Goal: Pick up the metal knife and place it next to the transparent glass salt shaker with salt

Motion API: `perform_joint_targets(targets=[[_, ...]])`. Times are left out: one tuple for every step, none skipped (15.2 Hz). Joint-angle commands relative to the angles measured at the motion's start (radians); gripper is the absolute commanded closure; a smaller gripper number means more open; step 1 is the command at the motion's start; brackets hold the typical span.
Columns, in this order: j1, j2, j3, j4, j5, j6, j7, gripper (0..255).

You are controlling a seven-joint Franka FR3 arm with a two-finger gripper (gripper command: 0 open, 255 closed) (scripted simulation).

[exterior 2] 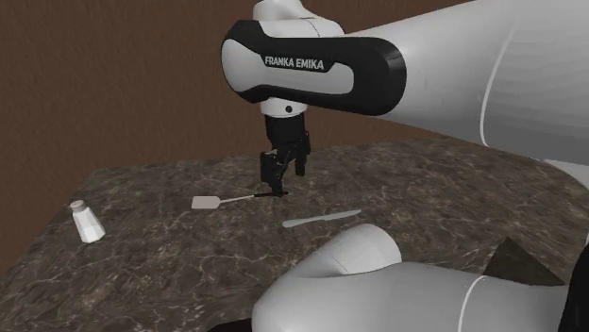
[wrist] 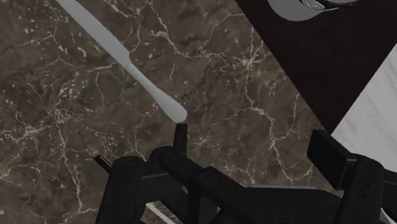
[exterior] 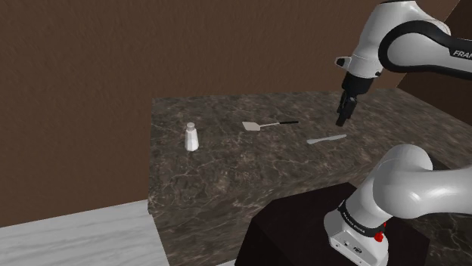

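take the knife as your mark and read the shoulder view from its left. the shaker [exterior: 192, 137] stands upright on the dark veined surface [exterior: 227, 181], pale all over, well apart from the knife [exterior: 327, 139] and far to its left. next comes a spatula [exterior: 261, 125], lying flat between shaker and knife. its pale blade is toward the shaker and its thin dark handle points toward the knife. the knife itself lies flat on the surface, pale grey, with nothing touching it. the claw [exterior: 343, 115] hangs over the surface just up and to the right of the knife, pointing down. the dark stand [exterior: 295, 227] shows lower in that view, nearer the camera than the knife.

the second exterior view gives you the same order. first comes the shaker [exterior 2: 87, 222], then the spatula [exterior 2: 212, 201]. the claw [exterior 2: 281, 174] is over the spatula's handle end, and the knife [exterior 2: 321, 220] lies to the right of it and nearer the camera.

in the wrist view the claw [wrist: 254, 143] is open, and its fingers [wrist: 181, 135] stand apart with only bare surface between them. the knife [wrist: 121, 57] lies beyond one fingertip, its rounded end close to that tip and outside the gap.
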Motion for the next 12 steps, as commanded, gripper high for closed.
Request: perform_joint_targets(targets=[[0.012,-0.019,-0.077,-0.052,-0.067,0.047,-0.128,0],[0.017,-0.022,-0.118,-0.067,-0.101,0.066,-0.19,0],[0.022,-0.021,-0.159,-0.079,-0.134,0.087,-0.251,0],[0.029,-0.018,-0.202,-0.09,-0.169,0.109,-0.312,0],[0.036,-0.01,-0.245,-0.097,-0.202,0.133,-0.373,0],[0.044,0.001,-0.29,-0.103,-0.236,0.157,-0.433,0],[0.055,0.015,-0.335,-0.105,-0.268,0.184,-0.493,0],[0.067,0.033,-0.381,-0.106,-0.299,0.211,-0.553,0],[0.082,0.053,-0.427,-0.104,-0.329,0.24,-0.612,0],[0.1,0.076,-0.475,-0.099,-0.357,0.27,-0.67,0],[0.121,0.101,-0.523,-0.092,-0.384,0.3,-0.728,0],[0.146,0.129,-0.571,-0.083,-0.408,0.332,-0.785,0]])
